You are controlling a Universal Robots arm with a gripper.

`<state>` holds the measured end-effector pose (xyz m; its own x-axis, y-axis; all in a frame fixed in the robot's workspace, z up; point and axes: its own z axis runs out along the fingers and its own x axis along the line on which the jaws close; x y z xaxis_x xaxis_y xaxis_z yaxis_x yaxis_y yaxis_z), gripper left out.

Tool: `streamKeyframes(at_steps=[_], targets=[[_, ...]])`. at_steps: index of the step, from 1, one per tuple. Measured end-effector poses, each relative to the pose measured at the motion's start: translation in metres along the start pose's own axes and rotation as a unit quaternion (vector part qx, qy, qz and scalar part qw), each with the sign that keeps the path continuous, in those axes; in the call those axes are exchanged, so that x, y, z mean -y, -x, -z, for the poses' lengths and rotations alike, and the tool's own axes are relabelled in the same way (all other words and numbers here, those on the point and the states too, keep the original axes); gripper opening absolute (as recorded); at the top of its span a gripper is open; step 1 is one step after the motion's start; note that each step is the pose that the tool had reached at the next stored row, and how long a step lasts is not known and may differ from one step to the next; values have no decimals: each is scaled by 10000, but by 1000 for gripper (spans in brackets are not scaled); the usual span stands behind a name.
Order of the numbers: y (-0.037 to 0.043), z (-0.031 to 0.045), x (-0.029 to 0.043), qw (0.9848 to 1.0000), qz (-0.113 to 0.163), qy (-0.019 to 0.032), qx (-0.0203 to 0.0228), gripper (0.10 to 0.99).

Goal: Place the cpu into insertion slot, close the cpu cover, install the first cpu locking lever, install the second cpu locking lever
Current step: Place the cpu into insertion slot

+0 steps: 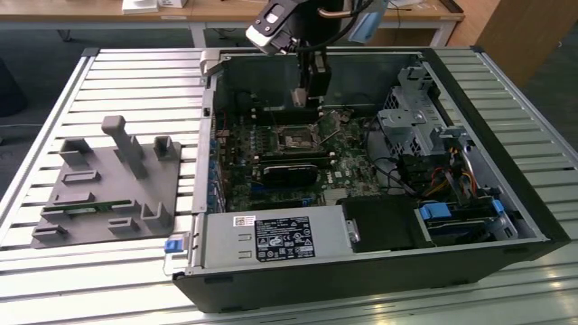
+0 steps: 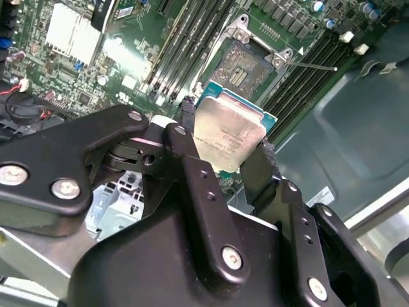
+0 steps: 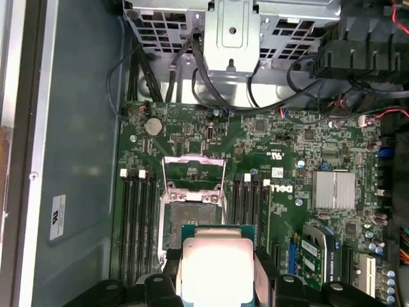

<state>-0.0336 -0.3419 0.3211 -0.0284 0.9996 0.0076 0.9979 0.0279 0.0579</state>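
My gripper [image 2: 227,150] is shut on the cpu [image 2: 229,131], a small square chip with a dull silver top and a green edge, held by two opposite sides. In the first wrist view the cpu [image 3: 214,265] hangs above the board, just short of the insertion slot [image 3: 192,217], a black square socket with a metal rim. The cpu cover [image 3: 193,171], a silvery frame with a window, is flipped open on the socket's far side. A thin lever wire [image 2: 313,65] sticks out beside the insertion slot [image 2: 246,70]. In the exterior view the gripper [image 1: 312,95] hovers inside the open case above the insertion slot [image 1: 296,140].
Black memory slots [image 3: 137,224] flank the socket on both sides. A black fan shroud [image 1: 289,172], a power supply [image 1: 271,240] and a metal drive cage [image 1: 415,122] crowd the case. A grey fixture plate [image 1: 108,183] lies on the slatted table at the exterior view's left.
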Motion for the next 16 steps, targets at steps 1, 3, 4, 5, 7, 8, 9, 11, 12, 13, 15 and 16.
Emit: streamKeyframes(at_steps=[1, 3, 4, 5, 7, 8, 9, 11, 12, 13, 15, 16], targets=[[0, -18, 1, 10000, 1, -5, 0, 533], [-2, -55, 3, 10000, 1, -12, 0, 533], [-3, -72, 4, 10000, 2, -14, 0, 533], [-4, -90, 5, 10000, 3, -16, 0, 533], [-6, -127, 7, 10000, 3, -17, 0, 533], [-7, -146, 8, 10000, 2, -19, 0, 533], [-9, -163, 9, 10000, 3, -20, 0, 533], [-10, -199, 11, 10000, 3, -21, 0, 533], [-10, -217, 12, 10000, 3, -22, 1, 533], [-10, -235, 13, 10000, 3, -24, 1, 533], [-10, -269, 16, 10000, 2, -27, 0, 533], [-10, -280, 16, 10000, 2, -29, 0, 533]])
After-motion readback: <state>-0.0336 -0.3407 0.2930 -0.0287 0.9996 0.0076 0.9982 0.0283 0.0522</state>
